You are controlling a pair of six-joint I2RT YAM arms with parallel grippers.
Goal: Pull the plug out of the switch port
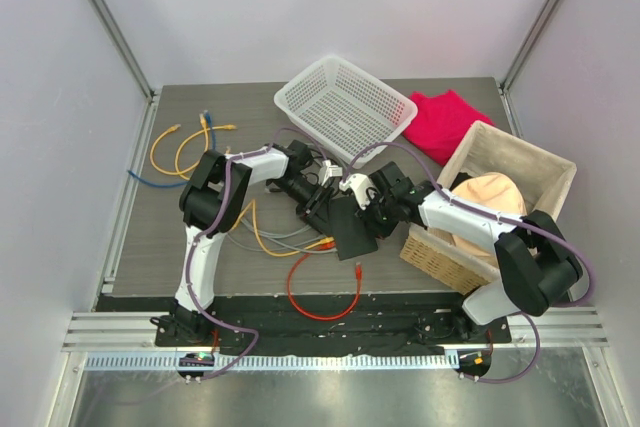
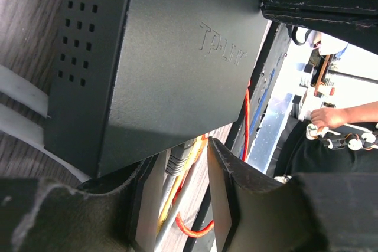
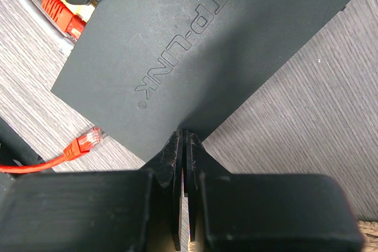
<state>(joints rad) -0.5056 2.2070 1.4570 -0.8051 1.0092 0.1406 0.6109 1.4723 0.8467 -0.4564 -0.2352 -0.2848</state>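
Observation:
The switch (image 1: 350,230) is a flat matte-black box marked TP-LINK, lying mid-table between both arms. In the left wrist view the switch (image 2: 153,57) fills the top, and a grey plug (image 2: 176,162) sits in its lower edge beside a yellow cable (image 2: 168,202). My left gripper (image 2: 188,172) is open, its pads either side of the grey plug; the right pad (image 2: 224,205) stands clear of it. My right gripper (image 3: 186,133) is shut, its tips resting against a corner of the switch (image 3: 195,45), nothing held.
A red cable (image 1: 325,297) loops near the front edge, its loose plug (image 3: 88,140) beside the switch. A white mesh basket (image 1: 345,107) and a red cloth (image 1: 445,122) lie behind. A wicker box (image 1: 440,257) stands on the right, with yellow and blue cables (image 1: 185,147) far left.

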